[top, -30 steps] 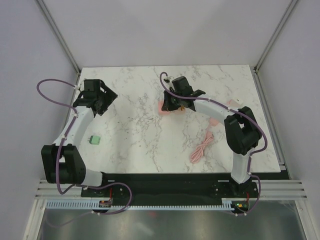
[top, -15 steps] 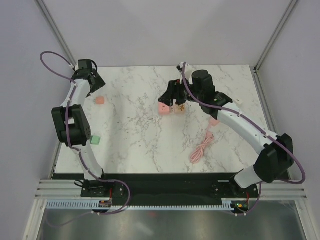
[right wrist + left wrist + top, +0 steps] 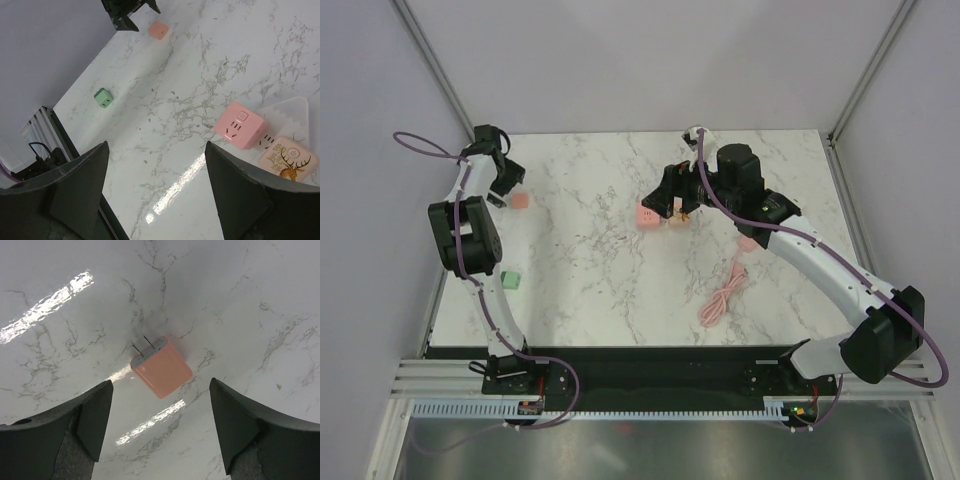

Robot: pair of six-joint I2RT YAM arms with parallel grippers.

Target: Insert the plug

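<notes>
A pale marble desk (image 3: 590, 260) carries everything in play, its polished top throwing glare in the left wrist view. The right arm reaches to the upper centre of the overhead frame, its hand (image 3: 155, 150) spread wide and empty above a pink socket block (image 3: 239, 125) and, just beside it, a deer-printed block (image 3: 285, 159) on a white tray (image 3: 292, 107). A coiled pink cable (image 3: 723, 295) lies at lower right, off any likely route. At upper left, the left hand (image 3: 160, 390) hangs over the plug (image 3: 161, 367), fingers far apart and holding nothing. The plug, a small salmon cube with two thin prongs pointing to the upper left of the wrist view, lies flat and well apart from the sockets. It looks light, rigid and smooth-sided, likely to skate on the glossy stone. The flat body faces look the place to pinch, clear of prongs that could bend. A green cube (image 3: 511, 281) sits at lower left, out of the way.
</notes>
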